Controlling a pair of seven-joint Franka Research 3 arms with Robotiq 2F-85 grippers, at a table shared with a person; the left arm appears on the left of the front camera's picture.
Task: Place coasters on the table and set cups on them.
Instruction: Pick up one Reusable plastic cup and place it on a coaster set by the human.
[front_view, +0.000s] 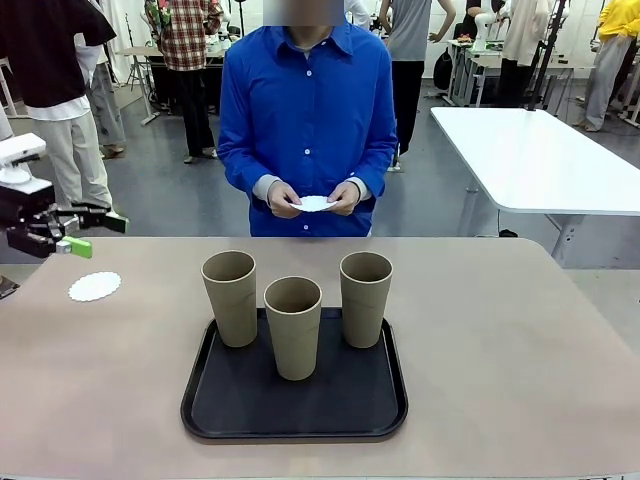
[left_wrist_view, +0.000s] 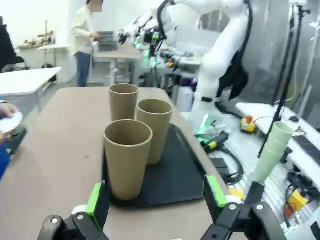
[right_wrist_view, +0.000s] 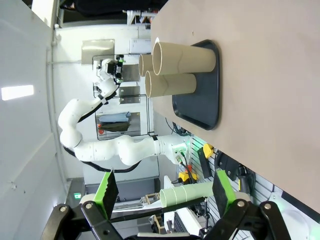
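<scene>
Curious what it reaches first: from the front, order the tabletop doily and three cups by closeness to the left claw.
1. Coaster, table's left, near the left claw.
2. Left cup, tray's left.
3. Middle cup, tray's front.
4. Right cup, tray's right.

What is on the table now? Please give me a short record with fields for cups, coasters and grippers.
Cups: three, upright on the black tray, none on a coaster
Coaster: one lies on the table, left side, bare
Person's hands: hold another coaster
Left gripper: open, near the lying coaster
Right gripper: open, empty
</scene>
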